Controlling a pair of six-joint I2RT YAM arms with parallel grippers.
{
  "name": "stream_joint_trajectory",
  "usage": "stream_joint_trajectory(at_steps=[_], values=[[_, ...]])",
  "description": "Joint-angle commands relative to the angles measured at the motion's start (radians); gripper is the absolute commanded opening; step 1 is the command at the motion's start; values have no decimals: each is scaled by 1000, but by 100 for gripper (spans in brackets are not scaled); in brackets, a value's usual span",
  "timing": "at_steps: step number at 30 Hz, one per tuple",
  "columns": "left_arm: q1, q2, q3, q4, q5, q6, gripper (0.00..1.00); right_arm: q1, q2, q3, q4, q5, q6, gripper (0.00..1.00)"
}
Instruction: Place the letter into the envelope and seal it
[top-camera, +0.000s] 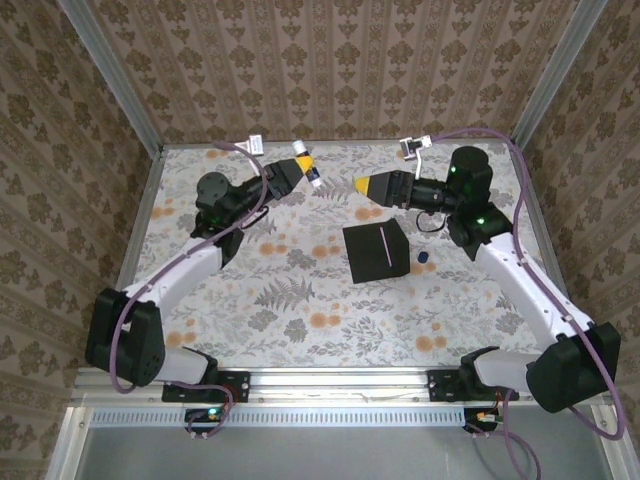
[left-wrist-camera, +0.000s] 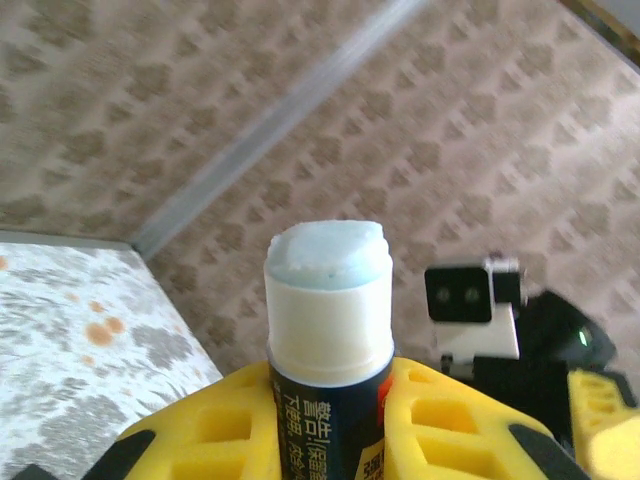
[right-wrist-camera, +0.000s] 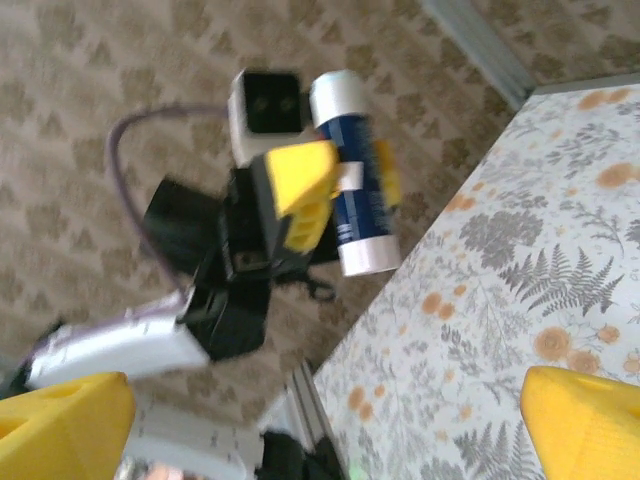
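Two yellow fingers of the left gripper are clamped on a glue stick, holding it low on its dark label; the cap is off and the pale glue stands proud of the white collar; in the overhead view this gripper hangs above the far edge of the worktop, about midway along it. Facing it, the right gripper has its fingers spread wide and nothing between them. The envelope lies flat a little right of the worktop's centre, well apart from both grippers; a thin white line crosses its black face, probably the letter's edge or the flap's seam, so I judge the letter is already inside. A small blue cap sits just beside the envelope's right edge. Gluing the flap looks like the step in hand; to do it well, tip the stick tip-down, press lightly along the flap's edge only, and have the right gripper pin the envelope so it cannot slide.
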Motion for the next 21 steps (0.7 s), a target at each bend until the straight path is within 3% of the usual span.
stream_joint_trajectory(at_steps=[1,9,21], values=[[-10,-75,-51,-27,-253,55,0,11,21,-87,225,208,191,99],[-122,-61,-170,186,-491,62,0,135,82,-186,425,513,313,95],[-159,34,-197,305,-610,-79,0,215,252,-155,630,535,380,94]])
